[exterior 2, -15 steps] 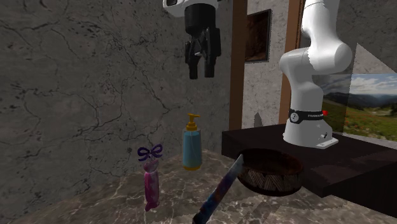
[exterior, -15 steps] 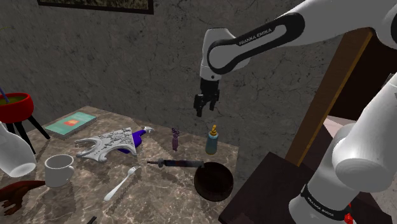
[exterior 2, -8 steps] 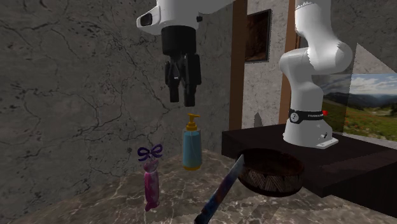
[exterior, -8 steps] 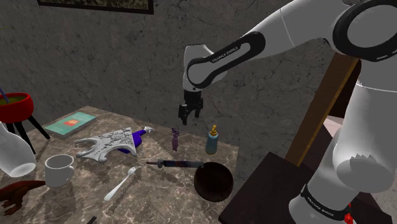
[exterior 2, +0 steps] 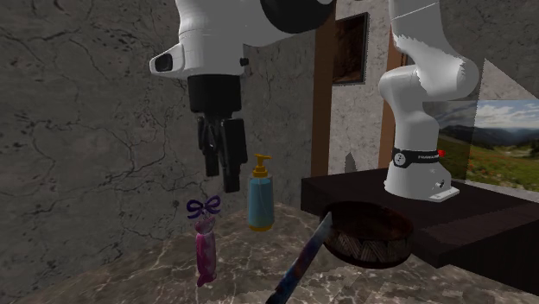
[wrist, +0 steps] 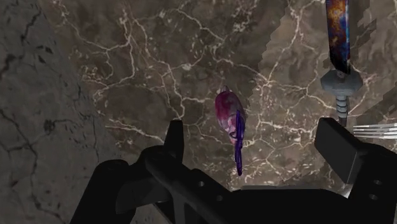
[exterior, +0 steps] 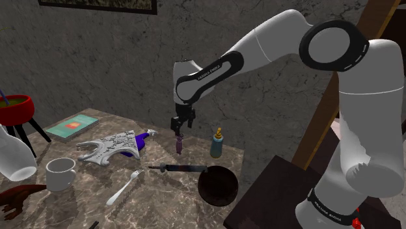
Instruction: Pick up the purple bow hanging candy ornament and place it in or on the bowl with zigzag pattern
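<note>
Dim overall; light soft and flat. Grey wall (exterior: 117, 65) murky. Marble table (exterior: 84, 182) dark, pale veins catching light. White arm (exterior: 273, 36) brightest, grey shading on underside. Bowl (exterior: 218, 188) hollow near black. Second exterior view: landscape patch (exterior 2: 501, 138) bright at right edge. Wrist view: gripper (wrist: 253, 137) flat black silhouette; table darker beside knife (wrist: 337, 38).

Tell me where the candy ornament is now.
In the shoulder view the ornament stands on the table near the wall, left of the bottle, behind the knife, just under the open fingers.
</note>
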Available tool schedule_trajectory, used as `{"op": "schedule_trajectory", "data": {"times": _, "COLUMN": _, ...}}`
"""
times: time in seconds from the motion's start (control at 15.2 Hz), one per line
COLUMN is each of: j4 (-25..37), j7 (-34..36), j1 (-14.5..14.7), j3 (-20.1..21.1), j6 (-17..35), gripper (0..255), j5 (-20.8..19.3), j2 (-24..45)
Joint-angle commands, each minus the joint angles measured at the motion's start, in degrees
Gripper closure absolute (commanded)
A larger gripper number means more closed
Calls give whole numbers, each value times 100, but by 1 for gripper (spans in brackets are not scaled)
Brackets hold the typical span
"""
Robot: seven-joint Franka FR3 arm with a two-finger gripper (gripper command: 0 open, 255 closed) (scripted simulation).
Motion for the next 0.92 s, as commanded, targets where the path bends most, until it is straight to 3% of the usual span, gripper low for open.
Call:
{"op": "schedule_trajectory", "data": {"times": 0.0, "j4": -11, "j7": 12, "j1": 10, "j3": -5, "j6": 120, "gripper": 0, "j5": -17, "j2": 107}}
{"op": "schedule_trajectory", "data": {"times": 0.26, "j4": -86, "j7": 31, "j1": 22, "j3": -20, "j6": 400, "gripper": 0, "j5": -46, "j2": 313}}
{"op": "schedule_trajectory", "data": {"times": 0.79, "j4": -86, "j7": 30, "j1": 22, "j3": -20, "j6": 399, "gripper": 0, "j5": -45, "j2": 313}}
{"op": "schedule_trajectory", "data": {"times": 0.86, "j4": -86, "j7": 30, "j1": 22, "j3": -20, "j6": 399, "gripper": 255, "j5": -45, "j2": 313}}
